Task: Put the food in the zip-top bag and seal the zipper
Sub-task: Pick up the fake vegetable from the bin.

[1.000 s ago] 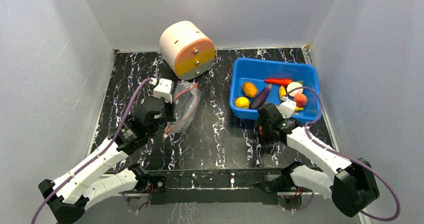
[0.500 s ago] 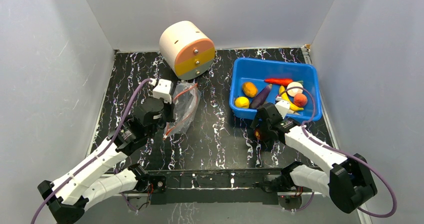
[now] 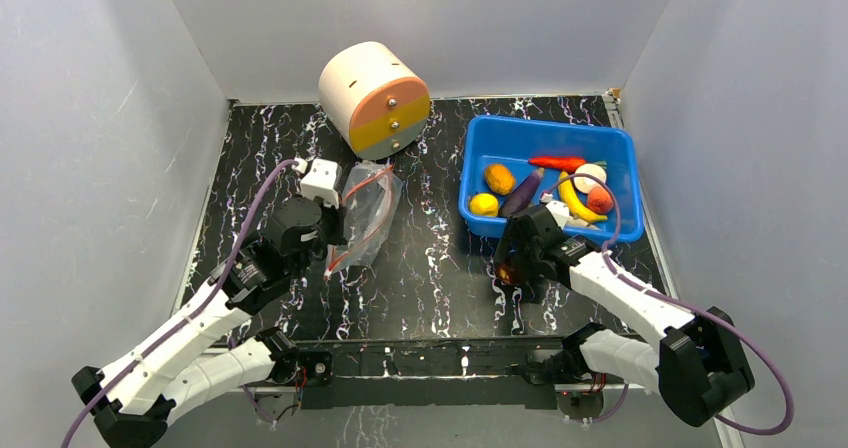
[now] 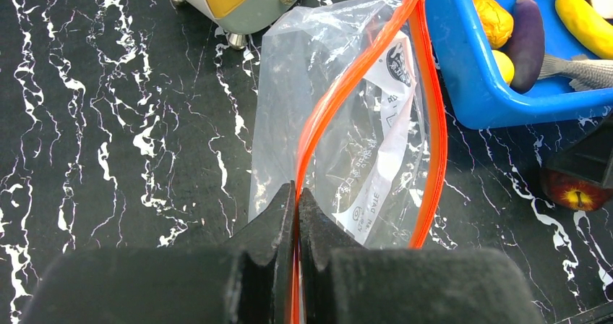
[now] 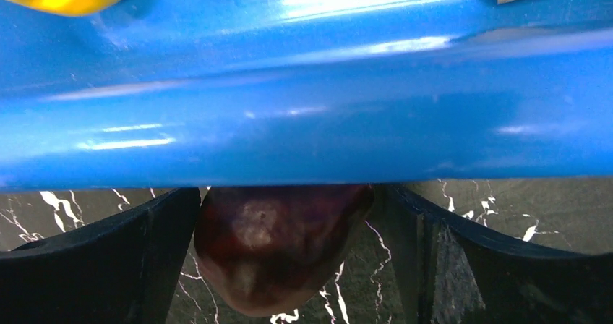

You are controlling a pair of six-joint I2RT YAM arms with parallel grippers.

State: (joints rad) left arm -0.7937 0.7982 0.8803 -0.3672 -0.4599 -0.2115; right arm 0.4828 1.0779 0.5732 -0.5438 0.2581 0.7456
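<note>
The left gripper (image 4: 296, 219) pinches the zip-top bag's (image 4: 318, 85) orange zipper (image 4: 439, 132), mouth agape, while the right gripper's (image 5: 289, 255) wide-open jaws straddle a red apple (image 5: 278, 248) just beside the blue bin (image 5: 303, 121), so I'd centre before squeezing.

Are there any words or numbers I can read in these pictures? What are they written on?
No text can be read for sure.
White label on the zip-top bag: a dark round stamp and small grey print, too blurred to read.
Blue bin and cylinder: no writing shows.
</note>
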